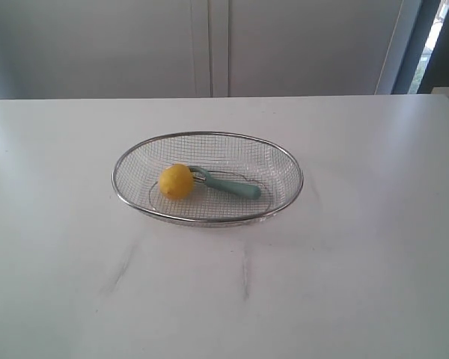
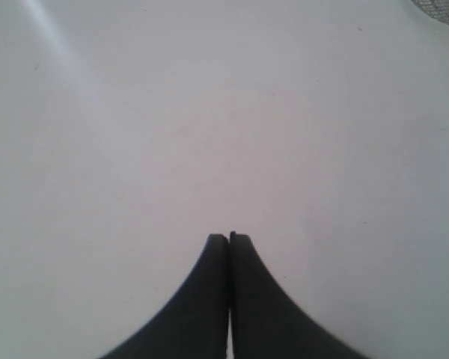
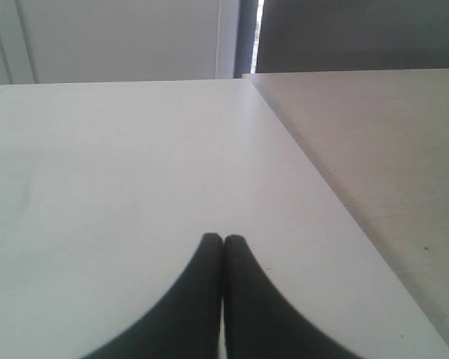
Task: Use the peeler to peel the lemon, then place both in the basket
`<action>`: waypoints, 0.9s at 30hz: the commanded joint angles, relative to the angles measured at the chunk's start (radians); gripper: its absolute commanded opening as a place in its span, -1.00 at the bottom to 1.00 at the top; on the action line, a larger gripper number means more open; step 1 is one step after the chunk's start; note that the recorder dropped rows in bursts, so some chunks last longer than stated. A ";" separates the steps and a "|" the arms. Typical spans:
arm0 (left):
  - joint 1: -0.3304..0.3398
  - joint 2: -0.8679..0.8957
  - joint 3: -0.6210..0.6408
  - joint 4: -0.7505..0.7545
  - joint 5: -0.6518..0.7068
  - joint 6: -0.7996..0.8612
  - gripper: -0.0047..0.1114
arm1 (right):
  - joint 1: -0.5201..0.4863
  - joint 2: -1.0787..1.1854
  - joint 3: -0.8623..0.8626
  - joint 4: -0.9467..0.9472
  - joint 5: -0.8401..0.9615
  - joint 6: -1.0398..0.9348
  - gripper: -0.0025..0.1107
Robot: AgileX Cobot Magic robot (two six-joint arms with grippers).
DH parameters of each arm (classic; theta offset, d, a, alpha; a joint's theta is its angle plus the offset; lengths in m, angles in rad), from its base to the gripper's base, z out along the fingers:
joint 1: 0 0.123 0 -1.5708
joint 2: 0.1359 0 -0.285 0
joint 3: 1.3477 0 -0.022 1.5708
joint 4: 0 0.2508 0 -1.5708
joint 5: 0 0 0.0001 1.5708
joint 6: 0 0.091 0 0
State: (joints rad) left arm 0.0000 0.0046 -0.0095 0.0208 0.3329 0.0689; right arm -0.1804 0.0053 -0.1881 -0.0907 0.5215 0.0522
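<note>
Since the lemon (image 1: 176, 181) and peeler (image 1: 232, 185) are lying touching inside the basket (image 1: 209, 134), the left end effector (image 2: 229, 238) and right end effector (image 3: 223, 238) are hanging clear of it, seemingly unneeded, jaws pressed together on nothing.

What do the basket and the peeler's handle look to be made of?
The basket: silver wire mesh with a thicker shiny rim, likely metal. The peeler: smooth pale teal handle, matte, probably plastic; its head is too small to judge.
</note>
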 commanded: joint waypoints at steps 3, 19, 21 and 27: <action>-0.001 -0.005 0.009 -0.006 0.008 0.003 -0.92 | 0.045 -0.005 0.024 0.001 -0.064 -0.009 -0.96; -0.001 -0.005 0.009 -0.006 0.008 0.003 -0.92 | 0.052 -0.005 0.188 0.050 -0.172 0.006 -0.96; -0.001 -0.005 0.009 -0.006 0.008 0.003 -0.92 | 0.052 -0.005 0.188 0.050 -0.172 0.006 -0.96; -0.001 -0.005 0.009 -0.006 0.008 0.003 -0.92 | 0.052 -0.005 0.188 0.050 -0.172 0.006 -0.96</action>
State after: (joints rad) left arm 0.0000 0.0046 -0.0095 0.0208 0.3329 0.0689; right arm -0.1300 0.0053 -0.0050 -0.0417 0.3641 0.0582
